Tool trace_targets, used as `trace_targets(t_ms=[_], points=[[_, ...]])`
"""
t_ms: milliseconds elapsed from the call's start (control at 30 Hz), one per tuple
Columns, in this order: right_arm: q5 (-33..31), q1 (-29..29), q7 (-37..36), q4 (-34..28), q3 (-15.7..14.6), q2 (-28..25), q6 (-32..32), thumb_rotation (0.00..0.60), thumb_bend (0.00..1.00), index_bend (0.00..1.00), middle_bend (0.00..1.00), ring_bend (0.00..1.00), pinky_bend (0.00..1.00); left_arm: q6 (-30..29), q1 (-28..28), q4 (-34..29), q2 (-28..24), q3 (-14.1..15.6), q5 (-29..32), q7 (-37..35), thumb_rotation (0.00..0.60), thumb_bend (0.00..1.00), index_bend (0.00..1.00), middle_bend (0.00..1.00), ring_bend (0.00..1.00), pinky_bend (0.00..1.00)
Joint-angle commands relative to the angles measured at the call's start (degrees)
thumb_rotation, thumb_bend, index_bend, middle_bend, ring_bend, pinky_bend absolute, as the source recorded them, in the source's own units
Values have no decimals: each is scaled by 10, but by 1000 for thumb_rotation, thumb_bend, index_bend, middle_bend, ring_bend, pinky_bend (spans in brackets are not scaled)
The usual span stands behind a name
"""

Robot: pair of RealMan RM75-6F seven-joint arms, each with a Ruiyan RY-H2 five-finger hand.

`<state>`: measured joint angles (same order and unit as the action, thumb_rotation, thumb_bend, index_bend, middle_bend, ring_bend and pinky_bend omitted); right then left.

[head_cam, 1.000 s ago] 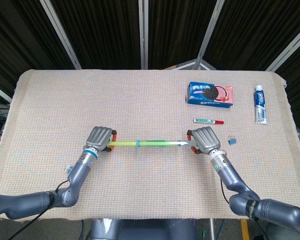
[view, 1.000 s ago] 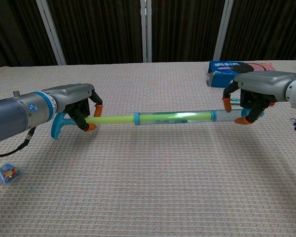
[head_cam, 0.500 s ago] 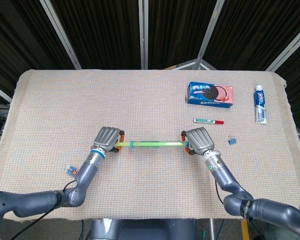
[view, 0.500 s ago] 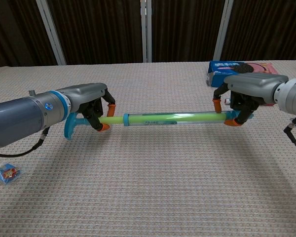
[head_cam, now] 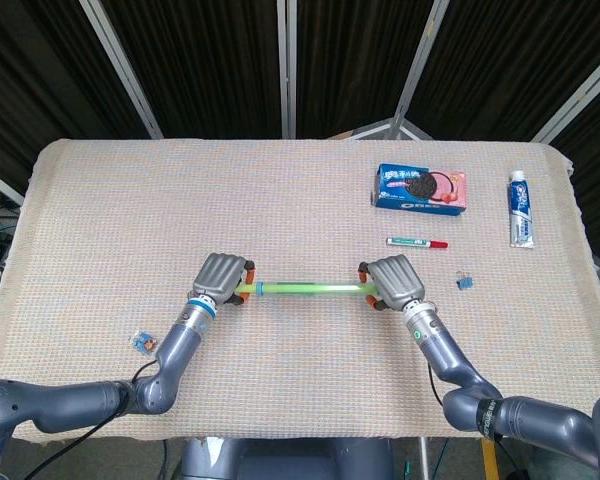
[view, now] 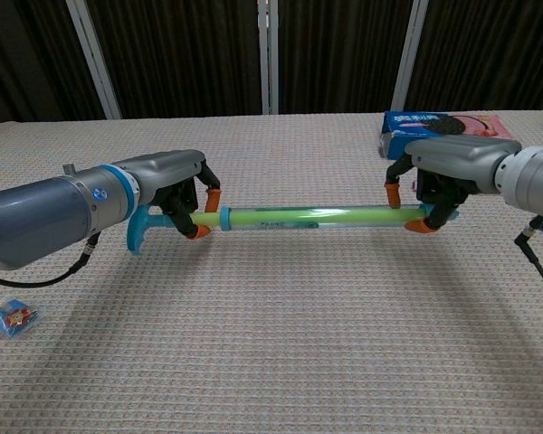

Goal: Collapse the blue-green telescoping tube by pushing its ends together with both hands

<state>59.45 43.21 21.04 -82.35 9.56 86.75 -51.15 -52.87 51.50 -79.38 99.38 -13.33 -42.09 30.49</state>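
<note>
The blue-green telescoping tube [head_cam: 307,289] [view: 308,218] hangs level above the cloth-covered table, a blue collar close to its left end. My left hand [head_cam: 223,277] [view: 174,188] grips the left end, whose blue handle [view: 142,229] sticks out behind the hand. At the opposite end my right hand [head_cam: 390,281] [view: 439,172] holds the tube, orange fingertips [view: 422,226] wrapped around it. Only a short stub of the inner yellow-green section shows between the collar and the left hand.
A blue cookie box [head_cam: 421,187] [view: 434,125], a red-and-green marker [head_cam: 417,242] and a toothpaste tube [head_cam: 520,208] lie at the back right. A small blue clip [head_cam: 465,284] sits right of my right hand. A small wrapped item [head_cam: 142,341] [view: 10,317] lies front left.
Both hands have moved toward each other and the tube has grown shorter. The blue collar has slid left, close to the left hand.
</note>
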Motion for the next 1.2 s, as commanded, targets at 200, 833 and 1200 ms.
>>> trace_targets(t_ms=[200, 833, 1200], points=[[-3, -1, -2, 2, -1, -2, -1, 600, 476, 678, 1000, 1000, 1000, 0, 3, 4, 5, 1, 1, -6, 600, 426, 751, 808, 787, 950], [28, -49, -18, -59, -18, -79, -62, 600, 0, 0, 1000, 1000, 1000, -38, -45, -47, -71, 11, -42, -56, 600, 115, 0, 805, 787, 939], [152, -150, -141, -86, -47, -169, -203, 600, 0, 16, 604, 678, 784, -139, -141, -140, -193, 47, -146, -123, 600, 19, 0, 20, 70, 202]])
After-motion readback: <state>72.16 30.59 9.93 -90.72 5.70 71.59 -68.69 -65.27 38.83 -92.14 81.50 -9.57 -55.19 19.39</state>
